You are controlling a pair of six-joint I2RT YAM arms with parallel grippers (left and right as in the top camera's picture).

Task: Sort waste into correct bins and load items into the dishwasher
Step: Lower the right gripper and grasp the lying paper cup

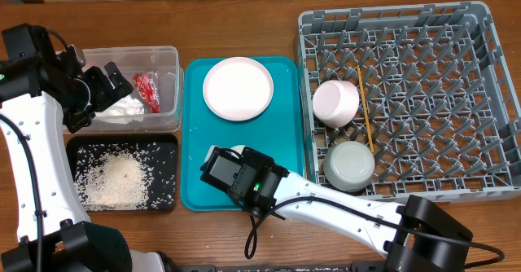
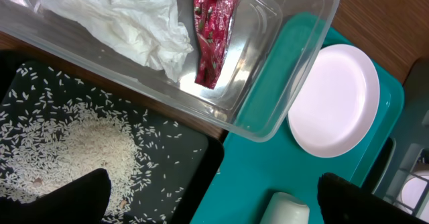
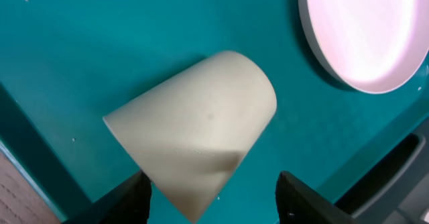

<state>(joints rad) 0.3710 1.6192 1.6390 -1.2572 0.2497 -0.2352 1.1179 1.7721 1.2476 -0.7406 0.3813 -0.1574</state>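
1. The left gripper [image 1: 110,85] hangs with its fingers spread wide and empty over the left end of the clear tub [image 1: 177,68], at the bench's far-left corner. The red wrapper [image 1: 147,91] and white tissue [image 1: 122,107] lie inside, so dry waste looks sorted.
2. The black tray [image 1: 167,170] sits at the near-left edge. It holds the rice [image 1: 114,178], heaped toward its left side with stray grains around.
3. On the teal tray [image 1: 195,142], the plate [image 1: 238,88] lies at the far end. The cup [image 3: 201,137] lies on its side by the near-left corner.
4. The right gripper [image 3: 213,187] straddles the cup, half spread. Teal shows between the cup and 1 finger, so it pinches nothing yet; probably it is lined up for a pick.
5. In the dish rack [image 1: 391,13], the pinkish bowl [image 1: 335,101] and grey bowl [image 1: 350,164] stand near the left wall, with the chopsticks [image 1: 366,117] beside them.
6. From overhead, the right wrist hides most of the cup. Its mouth is unseen, and the fingers' lower parts are cut off. Whether there are 1 or 2 chopsticks is unclear.
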